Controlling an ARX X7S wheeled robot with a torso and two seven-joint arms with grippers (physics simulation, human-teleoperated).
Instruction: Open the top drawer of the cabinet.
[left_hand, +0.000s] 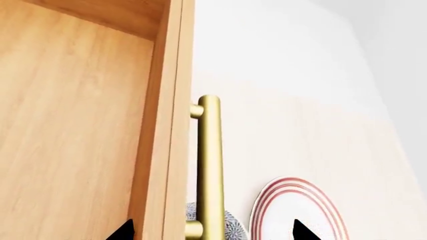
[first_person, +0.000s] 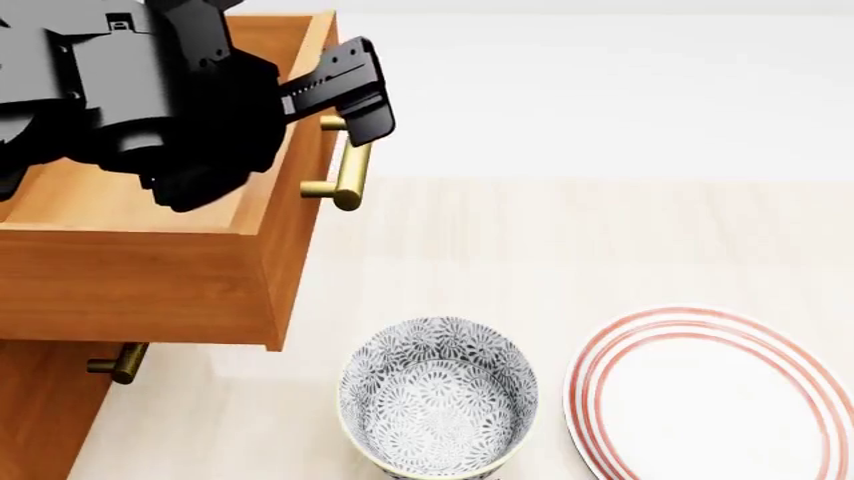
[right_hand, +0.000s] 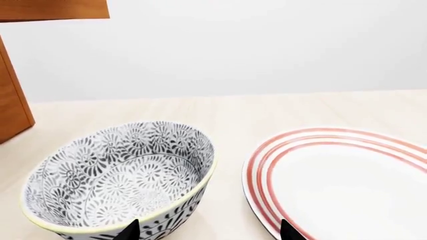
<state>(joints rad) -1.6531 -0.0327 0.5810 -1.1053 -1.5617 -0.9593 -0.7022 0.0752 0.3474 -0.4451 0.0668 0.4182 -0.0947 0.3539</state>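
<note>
The bench (first_person: 561, 240) is pale light-grained wood, meeting a plain white wall behind. The top drawer (first_person: 200, 250) of the cabinet (first_person: 40, 410) stands pulled out, its brass handle (first_person: 350, 170) directly beneath the left gripper (first_person: 350, 100), whose fingertips stand apart either side of the bar. Below that gripper sit a patterned bowl (right_hand: 120, 175) and a red-ringed plate (right_hand: 340, 175), both just ahead of the right gripper (right_hand: 210, 232), its tips apart.
</note>
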